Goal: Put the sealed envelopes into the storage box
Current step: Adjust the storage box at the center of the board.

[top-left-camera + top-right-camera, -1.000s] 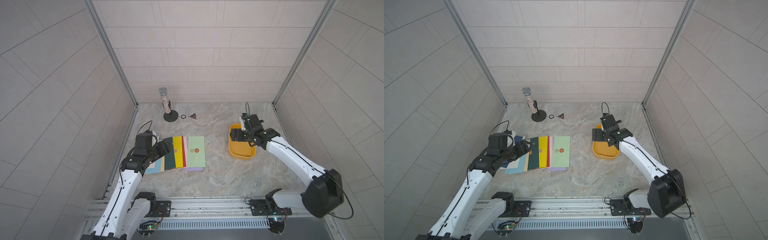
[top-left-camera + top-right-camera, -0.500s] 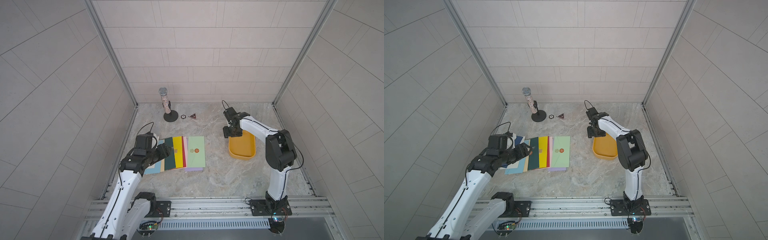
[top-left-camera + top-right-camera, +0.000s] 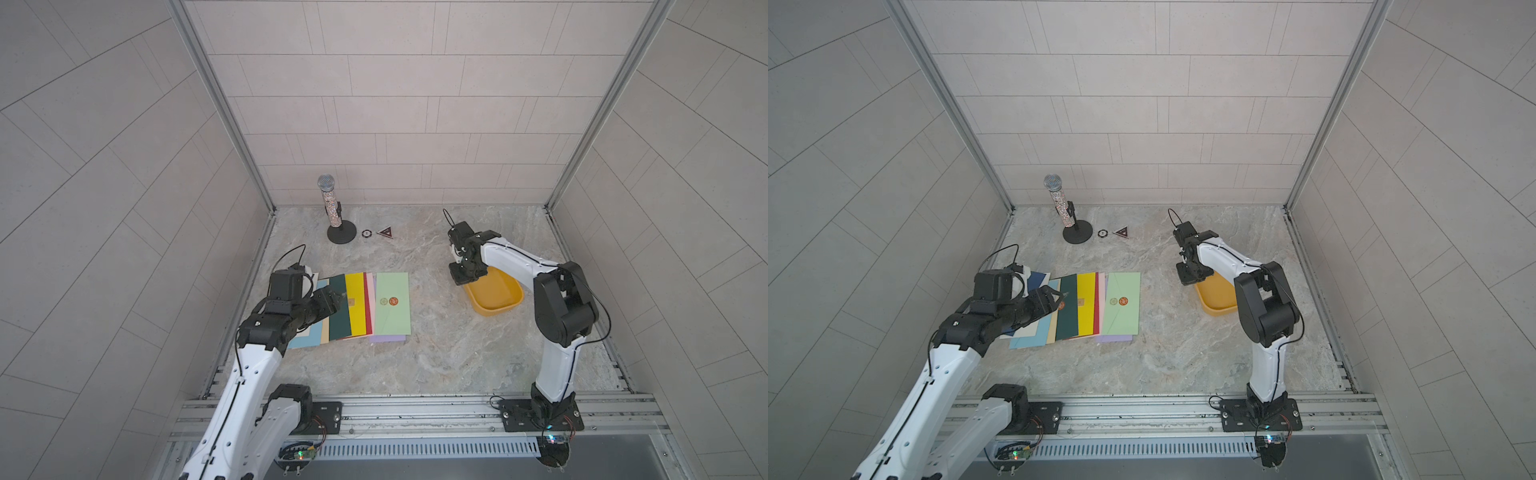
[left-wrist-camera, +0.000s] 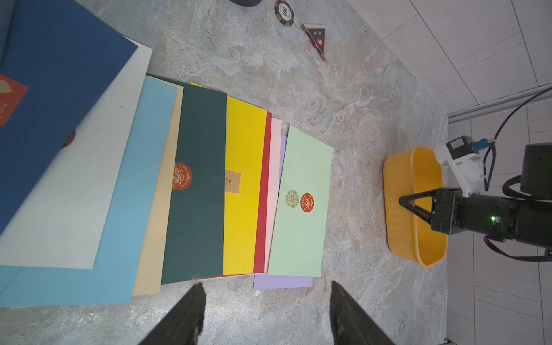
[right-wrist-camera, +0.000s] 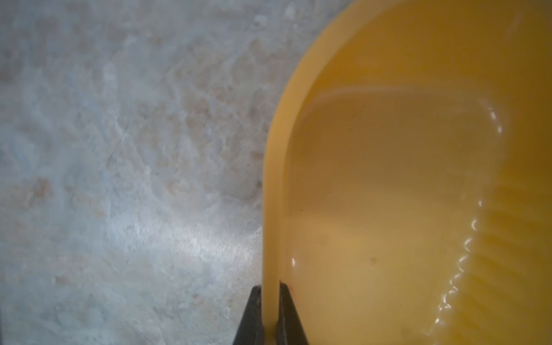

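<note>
Marbled worktop (image 3: pixel 436 345): right end effector (image 5: pixel 270 286) clamps the rim of the shallow mustard-yellow plastic storage box (image 5: pixel 388 179) at 3 o'clock, perhaps tilting it; the pinch could slip. Colourful paper sealed envelopes (image 3: pixel 392 303) fan at 9 o'clock, left end effector (image 4: pixel 265 286) released.

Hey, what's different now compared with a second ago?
The right gripper swung from above the storage box to its side nearer the envelopes and shut on the rim. The left gripper stays open by the envelopes, which lie fanned as before.
</note>
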Tool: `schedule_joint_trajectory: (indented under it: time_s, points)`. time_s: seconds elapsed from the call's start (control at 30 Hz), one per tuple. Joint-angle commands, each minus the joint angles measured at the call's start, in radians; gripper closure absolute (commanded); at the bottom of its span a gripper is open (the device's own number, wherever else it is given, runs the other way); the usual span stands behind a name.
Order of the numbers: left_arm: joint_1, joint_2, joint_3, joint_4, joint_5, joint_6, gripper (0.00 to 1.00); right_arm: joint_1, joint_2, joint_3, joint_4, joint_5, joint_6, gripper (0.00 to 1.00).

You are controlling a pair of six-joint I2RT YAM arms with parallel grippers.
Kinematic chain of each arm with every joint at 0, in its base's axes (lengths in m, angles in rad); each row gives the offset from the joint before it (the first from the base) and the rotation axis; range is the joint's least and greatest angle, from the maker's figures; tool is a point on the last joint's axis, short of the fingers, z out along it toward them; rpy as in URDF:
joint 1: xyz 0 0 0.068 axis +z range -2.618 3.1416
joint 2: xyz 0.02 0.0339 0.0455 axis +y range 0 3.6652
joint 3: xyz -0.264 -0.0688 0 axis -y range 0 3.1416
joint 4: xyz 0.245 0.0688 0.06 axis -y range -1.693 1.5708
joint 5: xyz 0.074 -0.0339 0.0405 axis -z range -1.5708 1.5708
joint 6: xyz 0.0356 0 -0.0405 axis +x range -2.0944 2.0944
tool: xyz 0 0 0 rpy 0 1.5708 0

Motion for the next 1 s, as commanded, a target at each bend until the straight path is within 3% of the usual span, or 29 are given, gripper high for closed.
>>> schedule_joint_trajectory:
  time_s: [0.0, 0.27, 0.47, 0.6, 0.8, 0.87, 0.97]
  points:
    - [-0.002, -0.01, 0.005, 0.011, -0.015, 0.012, 0.3, 0.064, -0.141, -0.11, 0.045, -0.078, -0.275, 1.0]
    - [-0.002, -0.001, 0.004, 0.013, -0.015, 0.01, 0.3, 0.172, -0.304, -0.259, -0.116, -0.162, -0.754, 1.0]
    - [-0.002, 0.003, 0.005, 0.012, -0.009, 0.01, 0.3, 0.203, -0.332, -0.33, -0.096, -0.077, -0.91, 1.0]
    - [-0.002, 0.011, 0.002, 0.016, 0.0, 0.01, 0.3, 0.204, -0.34, -0.357, -0.024, 0.025, -0.948, 1.0]
    - [-0.003, 0.026, 0.003, 0.021, 0.019, 0.012, 0.3, 0.189, -0.337, -0.369, 0.039, 0.035, -0.976, 1.0]
    - [-0.003, 0.024, 0.001, 0.026, 0.022, 0.013, 0.3, 0.189, -0.346, -0.37, 0.052, 0.037, -0.967, 0.95]
    - [-0.003, 0.025, -0.002, 0.029, 0.022, 0.013, 0.29, 0.189, -0.371, -0.38, 0.066, 0.04, -0.946, 0.8]
